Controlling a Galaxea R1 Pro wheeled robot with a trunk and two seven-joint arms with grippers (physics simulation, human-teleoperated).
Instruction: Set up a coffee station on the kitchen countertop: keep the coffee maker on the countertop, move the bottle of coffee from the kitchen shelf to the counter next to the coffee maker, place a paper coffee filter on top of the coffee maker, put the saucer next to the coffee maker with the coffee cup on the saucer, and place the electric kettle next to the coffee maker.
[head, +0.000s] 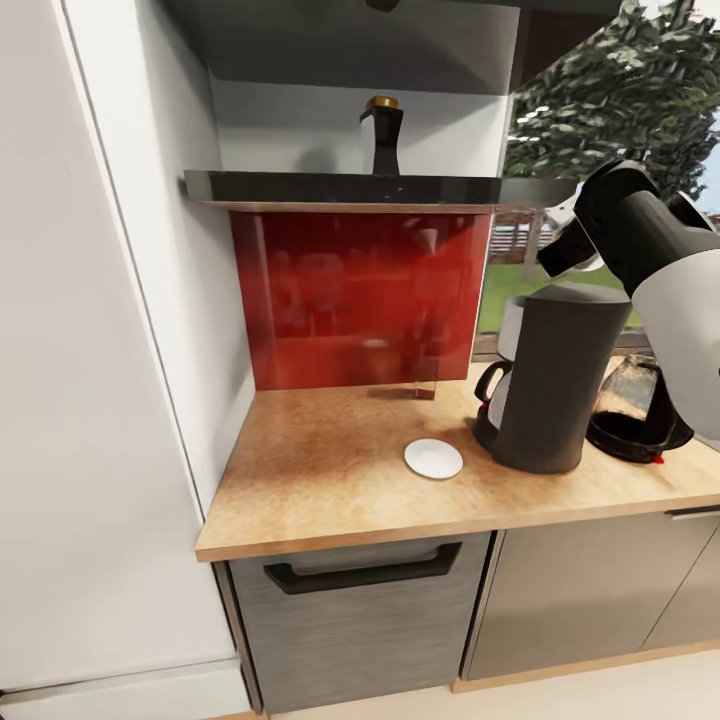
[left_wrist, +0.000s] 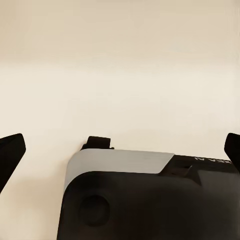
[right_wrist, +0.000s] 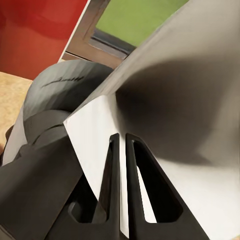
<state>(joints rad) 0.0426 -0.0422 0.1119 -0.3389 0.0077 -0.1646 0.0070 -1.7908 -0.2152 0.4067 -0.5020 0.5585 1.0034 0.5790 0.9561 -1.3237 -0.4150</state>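
The right pincer (right_wrist: 122, 145) was clamped on a white paper coffee filter (right_wrist: 195, 150) above the coffee maker (head: 550, 380), which stood on the desk (head: 330, 480) beside the saucer (head: 434, 459) and electric kettle (head: 640, 410). The left pincer (left_wrist: 120, 145) was spread wide. Farther up, the coffee bottle (head: 382, 135) stood on the shelf (head: 300, 187).
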